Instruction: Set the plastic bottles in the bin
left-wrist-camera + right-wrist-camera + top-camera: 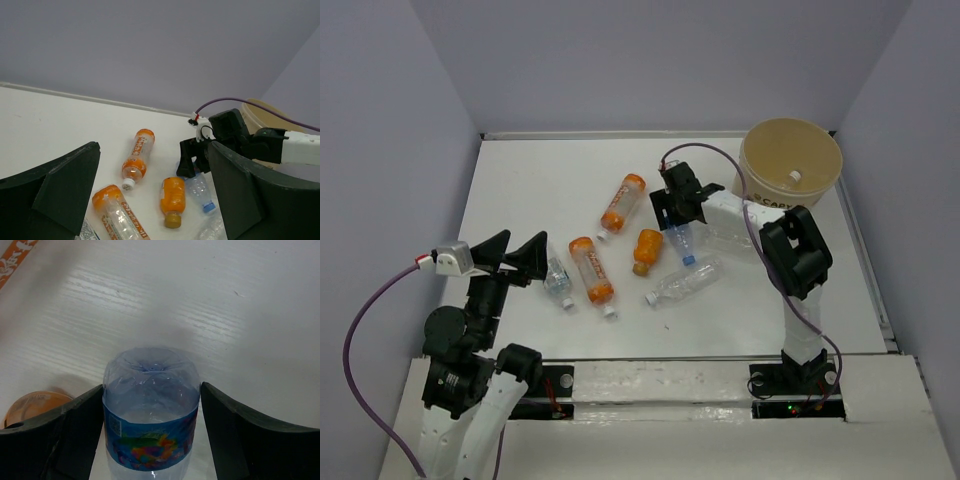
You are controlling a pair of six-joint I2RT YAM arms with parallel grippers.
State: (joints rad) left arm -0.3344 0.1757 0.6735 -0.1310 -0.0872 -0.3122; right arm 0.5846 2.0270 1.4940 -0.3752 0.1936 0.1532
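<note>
The clear bottle (150,405) with the bright printed label sits between the fingers of my right gripper (151,390). My jaws stand a good way apart only because the bottle's body fills the gap, and each finger presses a flank. I have it round the belly, base pointing away from my wrist and blue cap trailing back. I judge that grip is there to stop a round, slippery thing rolling out. I cannot tell whether it is clear of the table (550,180). It is near the bin (785,150), to its left and not over it.

The bin stands mouth up on my right arm's side, which I take to be why this arm has the bottle. A white-capped bottle (795,177) shows inside the bin.

Further left of the bin the rest lie on their sides. There is a far orange bottle (622,202), a stubby orange bottle (646,250), a near orange bottle (592,268) and a second clear bottle (682,283).

Farthest from the bin, my left gripper (525,245) hangs spread wide with nothing in it. It is just beside a third clear bottle (558,282), and I judge it well set for that one.
</note>
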